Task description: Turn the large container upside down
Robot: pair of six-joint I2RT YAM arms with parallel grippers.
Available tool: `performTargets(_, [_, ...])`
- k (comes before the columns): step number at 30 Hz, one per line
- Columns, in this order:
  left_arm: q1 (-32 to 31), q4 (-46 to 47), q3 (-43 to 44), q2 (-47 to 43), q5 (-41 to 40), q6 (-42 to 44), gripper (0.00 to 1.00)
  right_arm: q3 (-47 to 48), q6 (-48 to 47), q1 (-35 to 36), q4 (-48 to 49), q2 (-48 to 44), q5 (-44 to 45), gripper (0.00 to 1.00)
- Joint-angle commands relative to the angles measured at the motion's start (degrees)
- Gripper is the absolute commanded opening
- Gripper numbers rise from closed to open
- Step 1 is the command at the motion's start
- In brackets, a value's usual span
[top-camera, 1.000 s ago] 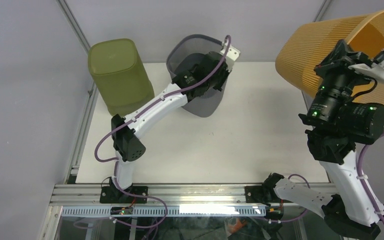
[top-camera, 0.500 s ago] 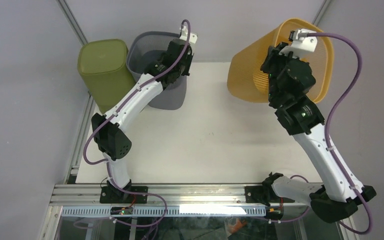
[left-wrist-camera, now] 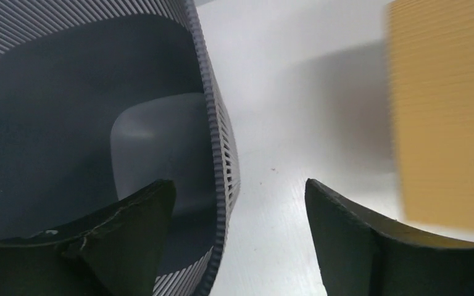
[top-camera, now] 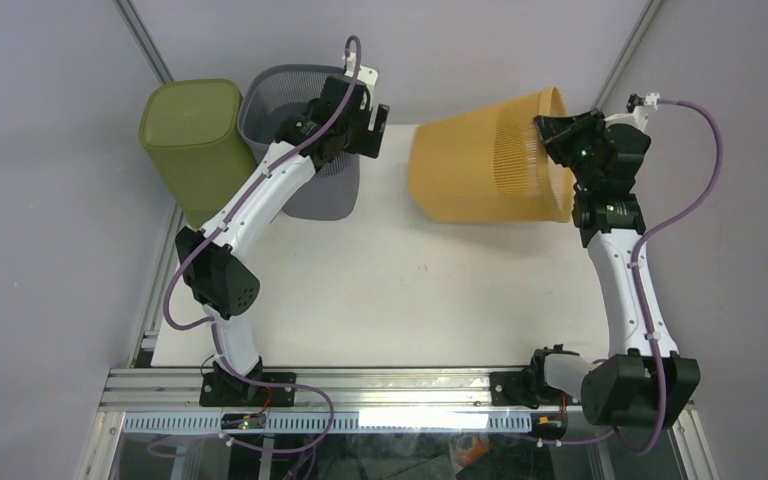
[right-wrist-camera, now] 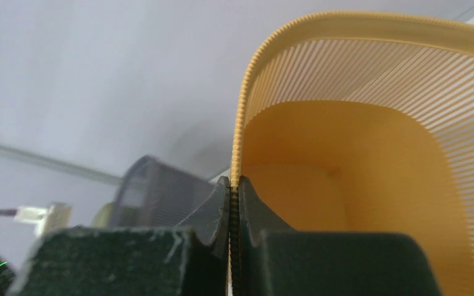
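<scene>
The large container, an orange slatted basket, lies tilted on its side at the back right of the table, its mouth facing right. My right gripper is shut on its rim. In the right wrist view the fingertips pinch the ribbed orange rim, with the basket's inside to their right. My left gripper stands open over the right wall of the grey basket. In the left wrist view that gripper straddles the grey rim without touching it.
A green bin stands at the back left, touching the grey basket, closed face up. White table top spreads in front of the baskets. Grey walls and metal posts close in the back and sides. The orange basket shows blurred in the left wrist view.
The right arm has swung the orange basket down from high on the right onto its side at the back. The left gripper has opened off the grey basket's rim; that basket now stands further left.
</scene>
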Motion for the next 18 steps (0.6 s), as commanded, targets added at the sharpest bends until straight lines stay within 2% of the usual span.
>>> performTargets(1, [0.0, -0.4, 7.1, -2.8, 6.7, -4.1, 0.82, -1.8, 19.1, -0.9, 19.2, 0.6, -17.2, 0.00])
performTargets(5, [0.0, -0.3, 9.7, -4.1, 11.6, -6.8, 0.84, -5.6, 22.8, -1.5, 24.9, 1.4, -18.0, 0.00])
performTargets(9, [0.0, 0.0, 10.8, -5.7, 14.8, -7.7, 0.85, -13.6, 33.8, -3.1, 35.3, 2.8, -21.6, 0.00])
performTargets(12, [0.0, 0.0, 11.0, -6.3, 16.9, -8.2, 0.87, -18.5, 36.8, -3.4, 39.6, 3.4, -22.6, 0.00])
performTargets(15, [-0.1, -0.1, 10.7, -6.6, 19.0, -9.0, 0.87, -20.3, 33.2, -3.4, 35.7, 1.3, -21.5, 0.00])
performTargets(18, [0.0, 0.0, 9.8, -6.9, 20.8, -10.1, 0.89, -18.8, 25.9, -3.4, 24.0, -1.2, -19.5, 0.00])
